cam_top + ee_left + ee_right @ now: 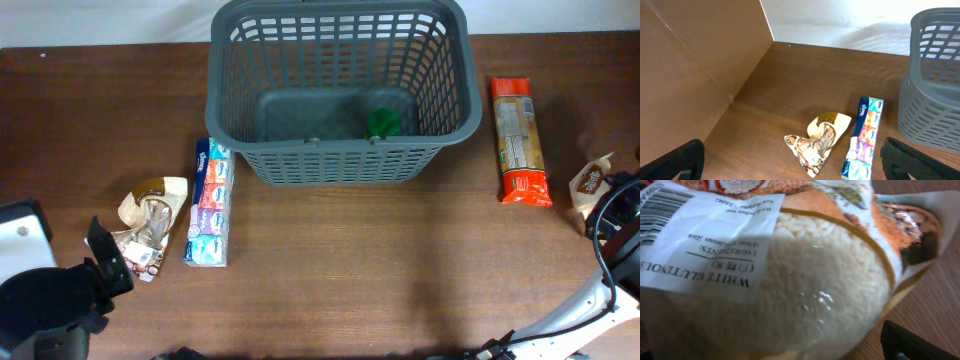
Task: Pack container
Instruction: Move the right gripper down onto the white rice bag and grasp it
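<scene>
The container [340,160] sits at the far middle of the table, well apart from both arms, so anything carried over could catch its thick rim or drop short. The right gripper [616,205] stands wide with the soft rice bag [805,285] crowding its camera; a bulging bag like that may sag or slip from a pinch. The left gripper [795,162] is spread wide too, holding nothing, well above the crumpled pouch [817,140] and tissue pack [865,137]. Only one right finger [915,342] shows, and the green thing [383,123] inside the container is too small to name.
</scene>
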`<action>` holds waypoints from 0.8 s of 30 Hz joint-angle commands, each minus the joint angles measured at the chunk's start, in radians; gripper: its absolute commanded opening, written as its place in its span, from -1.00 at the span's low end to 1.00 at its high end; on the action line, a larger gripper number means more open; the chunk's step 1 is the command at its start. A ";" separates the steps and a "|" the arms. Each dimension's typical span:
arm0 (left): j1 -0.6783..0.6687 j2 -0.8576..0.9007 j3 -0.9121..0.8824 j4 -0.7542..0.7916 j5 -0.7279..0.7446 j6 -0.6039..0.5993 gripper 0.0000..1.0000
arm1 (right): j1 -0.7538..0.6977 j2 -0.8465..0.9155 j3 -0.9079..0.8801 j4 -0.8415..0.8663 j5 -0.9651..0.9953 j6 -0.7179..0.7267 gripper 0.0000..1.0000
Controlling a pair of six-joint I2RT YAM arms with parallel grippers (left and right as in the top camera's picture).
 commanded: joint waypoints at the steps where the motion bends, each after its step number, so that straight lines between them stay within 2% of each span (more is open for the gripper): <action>1: 0.000 0.000 0.001 0.000 -0.004 0.002 0.99 | 0.005 0.014 -0.025 -0.011 0.023 -0.051 0.84; 2: 0.000 0.000 0.001 0.000 -0.003 0.002 0.99 | 0.005 0.014 -0.025 -0.012 0.019 -0.051 0.60; 4: 0.000 0.000 0.001 0.000 -0.003 0.002 0.99 | 0.005 0.014 -0.025 -0.013 0.003 -0.051 -0.19; 7: 0.000 0.000 0.001 0.000 -0.003 0.002 0.99 | 0.004 0.014 -0.025 -0.009 -0.044 -0.050 -0.79; 8: 0.000 0.000 0.001 0.000 -0.003 0.002 0.99 | 0.003 0.014 -0.025 -0.006 -0.064 -0.051 -0.92; 14: 0.000 0.000 0.001 0.000 -0.003 0.002 0.99 | 0.004 0.012 -0.024 0.000 -0.191 -0.082 -0.92; 19: 0.000 0.000 0.001 0.000 -0.003 0.002 0.99 | 0.003 -0.010 0.052 0.076 -0.329 -0.319 -0.92; 24: 0.000 0.000 0.001 0.000 -0.003 0.002 0.99 | 0.005 -0.080 0.245 0.087 -0.373 -0.492 -0.93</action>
